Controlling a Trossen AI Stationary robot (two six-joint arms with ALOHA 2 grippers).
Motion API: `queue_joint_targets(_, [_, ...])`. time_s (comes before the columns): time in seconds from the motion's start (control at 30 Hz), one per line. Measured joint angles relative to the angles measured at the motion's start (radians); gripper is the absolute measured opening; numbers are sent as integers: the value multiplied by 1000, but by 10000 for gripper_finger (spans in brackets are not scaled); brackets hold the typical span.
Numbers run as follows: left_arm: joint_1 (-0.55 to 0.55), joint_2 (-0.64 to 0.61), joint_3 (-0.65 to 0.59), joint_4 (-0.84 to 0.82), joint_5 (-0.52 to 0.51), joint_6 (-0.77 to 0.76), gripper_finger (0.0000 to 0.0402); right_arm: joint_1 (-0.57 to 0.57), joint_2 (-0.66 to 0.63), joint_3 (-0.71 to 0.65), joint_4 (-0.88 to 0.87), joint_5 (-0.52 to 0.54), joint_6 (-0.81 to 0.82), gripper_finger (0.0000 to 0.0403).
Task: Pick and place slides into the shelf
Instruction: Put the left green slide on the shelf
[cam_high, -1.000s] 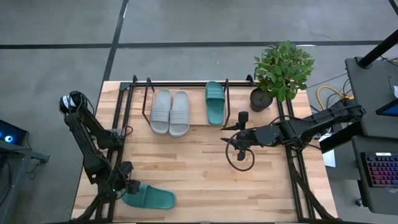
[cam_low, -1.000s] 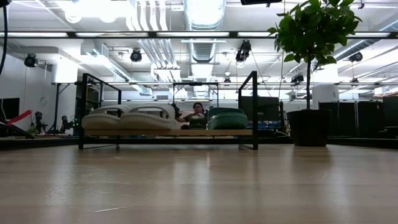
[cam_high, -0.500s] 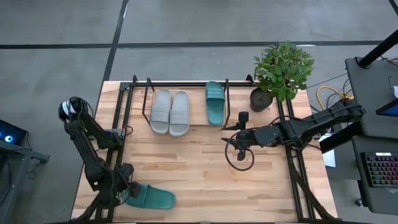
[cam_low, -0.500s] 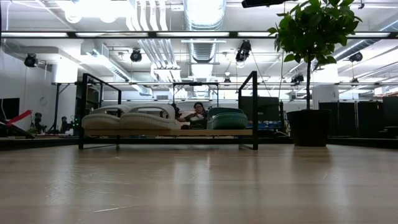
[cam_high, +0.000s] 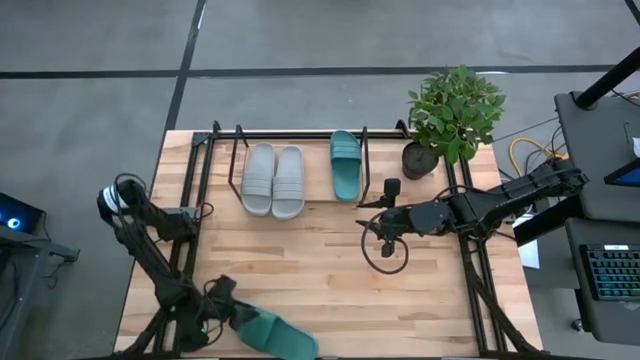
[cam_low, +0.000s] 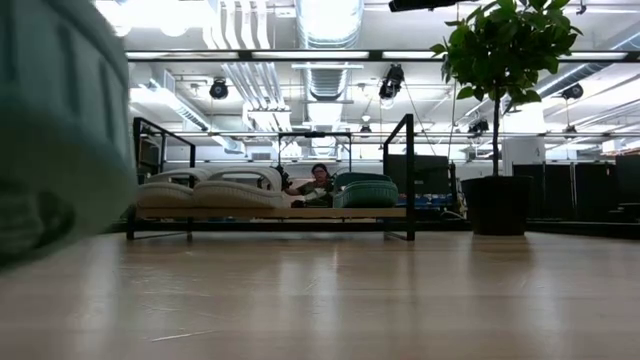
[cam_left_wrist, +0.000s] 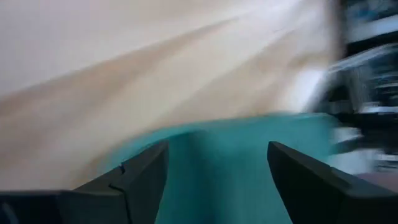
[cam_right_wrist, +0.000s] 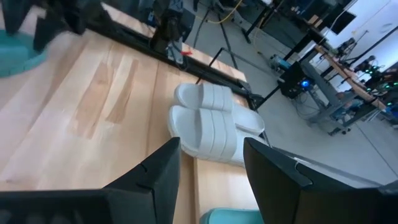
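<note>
1. The left gripper (cam_high: 222, 310) has swung along the near edge of the table towards the middle, and the teal sandal (cam_high: 277, 334) has gone with it; half a second ago that sandal lay flatter and nearer the left corner
2. The sandal now fills the left edge of the low view (cam_low: 55, 120) as a blurred green mass, where the wall and ceiling showed before, so it looks lifted or tipped off the board rather than merely pushed
3. In the left wrist view the two dark fingers (cam_left_wrist: 140, 177) stand wide apart with the teal rubber (cam_left_wrist: 217, 168) between them, so I judge the left gripper is clamped on one end of the sandal
4. This means the last pickup is under way; three sandals are already on the shelf (cam_high: 300, 133)
5. On the shelf the two grey sandals (cam_high: 273, 180) lie side by side, touching, and the other teal sandal (cam_high: 346, 165) sits apart to their right, with a free gap between
6. The carried sandal is dark teal, smooth rubber; its strap cannot be made out
7. The right gripper (cam_high: 385, 245) hangs over mid-table near the potted plant (cam_high: 452, 115), fingers parted, holding nothing, unmoved
</note>
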Motion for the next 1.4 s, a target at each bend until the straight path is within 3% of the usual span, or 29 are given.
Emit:
queue_joint_targets(0.53, [-2,-14,-7,-13,92,-16,258,-9,3,0,16,-1,-18,167])
queue_joint_targets(0.87, [2,-8,-7,145,91,76,258,-9,3,0,14,-1,-16,167])
queue_joint_targets(1.4, [53,14,-7,224,139,155,258,-9,3,0,13,-2,-15,166])
